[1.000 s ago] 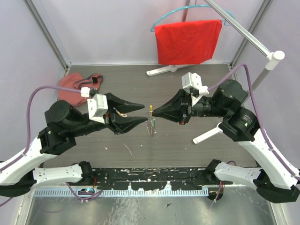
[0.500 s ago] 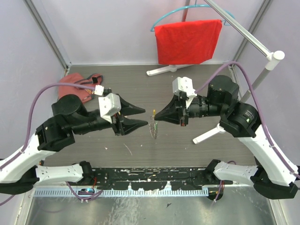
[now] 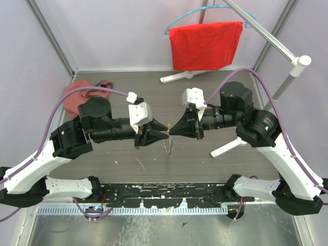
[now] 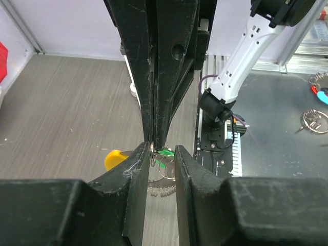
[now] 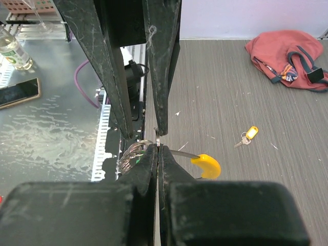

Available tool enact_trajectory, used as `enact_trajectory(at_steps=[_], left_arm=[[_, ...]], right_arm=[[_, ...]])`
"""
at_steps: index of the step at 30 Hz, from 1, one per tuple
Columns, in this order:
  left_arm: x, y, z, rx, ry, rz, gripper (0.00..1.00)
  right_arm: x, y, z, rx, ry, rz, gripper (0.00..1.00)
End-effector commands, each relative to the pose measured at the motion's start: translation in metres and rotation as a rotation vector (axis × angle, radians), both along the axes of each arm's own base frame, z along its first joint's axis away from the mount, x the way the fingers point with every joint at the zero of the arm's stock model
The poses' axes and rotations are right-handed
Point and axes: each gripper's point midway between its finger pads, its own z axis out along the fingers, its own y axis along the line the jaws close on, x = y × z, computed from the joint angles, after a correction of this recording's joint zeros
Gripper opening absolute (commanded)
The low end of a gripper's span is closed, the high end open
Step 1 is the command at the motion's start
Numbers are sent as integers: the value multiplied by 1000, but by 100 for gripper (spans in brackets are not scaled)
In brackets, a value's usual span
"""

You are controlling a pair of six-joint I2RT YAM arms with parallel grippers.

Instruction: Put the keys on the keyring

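Grippers sit closer than before, tips meeting. L gripper (image 3: 165, 131): jaws parted. R gripper (image 3: 172, 130): clenched on keyring (image 5: 205, 166) (yellow seg. visible), green key (image 4: 165, 152) at the tips.

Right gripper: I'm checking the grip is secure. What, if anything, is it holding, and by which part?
The right gripper is shut on the keyring, its fingers pinching the thin wire loop just beside the yellow segment.

- The left gripper (image 3: 164, 132) sits just left of the keyring (image 3: 166, 143), the right gripper (image 3: 172, 131) just right.
- The pouch (image 3: 81, 95) lies well behind-left of the keyring.
- The cloth (image 3: 205, 45) hangs far behind it.
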Motion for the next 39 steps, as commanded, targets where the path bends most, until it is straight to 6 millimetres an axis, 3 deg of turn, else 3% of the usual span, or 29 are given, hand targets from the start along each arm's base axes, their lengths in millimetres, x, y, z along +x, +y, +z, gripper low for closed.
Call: enact_trajectory(at_steps=[1, 14, 32, 39], left_arm=[[-7, 3, 3, 24, -1, -37, 33], [-3, -3, -13, 103, 15, -33, 32], [0, -5, -11, 94, 9, -25, 0], [6, -5, -6, 63, 3, 14, 0]], right_arm=[[-6, -5, 20, 52, -65, 19, 1], [-10, -6, 21, 55, -68, 36, 1], [-13, -3, 14, 42, -48, 71, 1], [-13, -2, 15, 55, -53, 68, 1]])
